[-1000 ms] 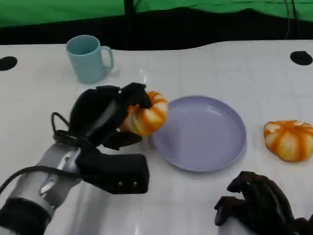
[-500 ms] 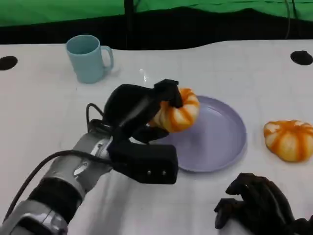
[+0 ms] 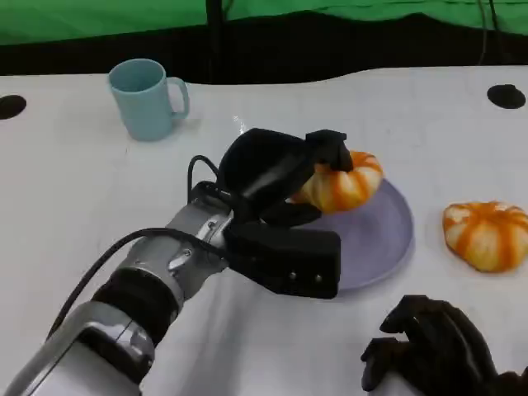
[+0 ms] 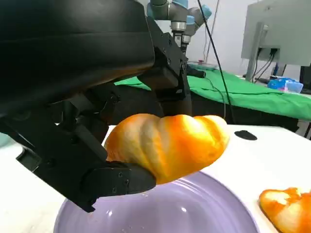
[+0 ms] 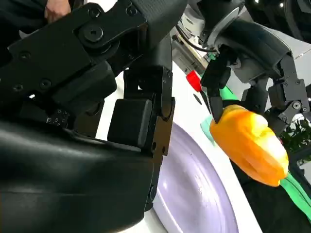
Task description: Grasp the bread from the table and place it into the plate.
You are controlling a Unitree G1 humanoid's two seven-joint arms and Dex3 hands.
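Observation:
My left hand [image 3: 276, 169] grips an orange-and-white striped bread roll [image 3: 342, 181] and holds it just above the lilac plate [image 3: 388, 235], over its far half. In the left wrist view the roll [image 4: 167, 143] hangs between the black fingers [image 4: 114, 177] above the plate [image 4: 194, 208]. The right wrist view shows the same roll [image 5: 248, 143] off the plate [image 5: 194, 189]. A second striped roll [image 3: 485, 233] lies on the table right of the plate. My right hand [image 3: 433, 346] rests at the near right edge, fingers curled in, holding nothing.
A light blue mug [image 3: 147, 99] stands at the far left of the white table [image 3: 66, 190]. Two black round marks [image 3: 506, 96] sit near the far corners. A green cloth lies behind the table.
My left hand has carried the roll to the right, from beside the plate's left rim to above the plate. The right hand has stayed put.

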